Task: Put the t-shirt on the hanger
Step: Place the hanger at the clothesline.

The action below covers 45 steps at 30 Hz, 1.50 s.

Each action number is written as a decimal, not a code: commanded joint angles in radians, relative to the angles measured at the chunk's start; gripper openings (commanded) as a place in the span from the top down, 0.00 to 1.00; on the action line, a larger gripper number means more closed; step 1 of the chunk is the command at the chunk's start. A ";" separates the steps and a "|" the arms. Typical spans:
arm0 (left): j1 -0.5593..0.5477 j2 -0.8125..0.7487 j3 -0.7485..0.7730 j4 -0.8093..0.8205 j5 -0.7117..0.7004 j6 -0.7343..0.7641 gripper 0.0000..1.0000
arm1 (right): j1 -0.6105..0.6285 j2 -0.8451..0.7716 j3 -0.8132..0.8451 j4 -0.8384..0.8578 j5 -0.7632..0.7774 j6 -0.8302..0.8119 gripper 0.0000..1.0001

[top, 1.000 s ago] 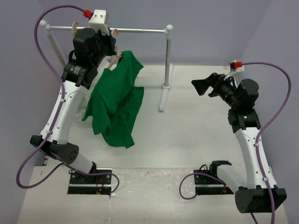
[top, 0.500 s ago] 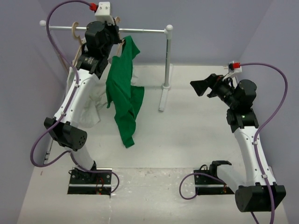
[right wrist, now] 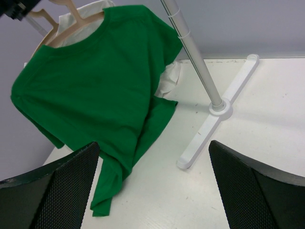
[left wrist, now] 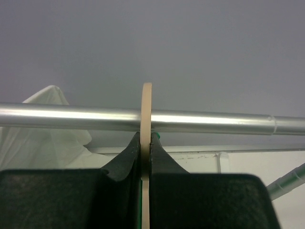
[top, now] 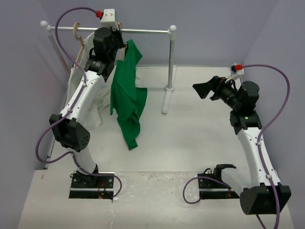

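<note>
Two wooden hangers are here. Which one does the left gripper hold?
The hanger wearing the green t-shirt: the left gripper is shut on its hook. The other hanger, under the white shirt, hangs untouched on the rail.

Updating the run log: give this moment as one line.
left gripper shut on hanger; t-shirt on hanger; hanger at rail; right gripper open

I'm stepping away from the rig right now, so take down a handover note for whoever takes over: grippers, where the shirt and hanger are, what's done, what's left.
Left gripper: shut on the hook of the wooden hanger, up at the metal rail.
Right gripper: open, empty, above the table.
Green t-shirt: draped on that hanger, beside the white shirt.
Done: shirt is on the hanger.
Left: probably seat the hook on the rail and release; whether it is already over the rail cannot be told.
</note>
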 commanded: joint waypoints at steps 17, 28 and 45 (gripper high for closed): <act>0.046 -0.167 -0.261 0.075 0.044 -0.138 0.00 | -0.005 -0.012 -0.011 0.058 -0.032 0.021 0.01; 0.044 -0.665 -0.739 -0.052 -0.070 -0.231 0.00 | 0.003 -0.102 -0.003 -0.172 0.237 -0.072 0.01; 0.042 -1.078 -0.889 -0.483 -0.157 -0.146 0.00 | 0.395 -0.341 0.093 -0.608 0.889 -0.189 0.01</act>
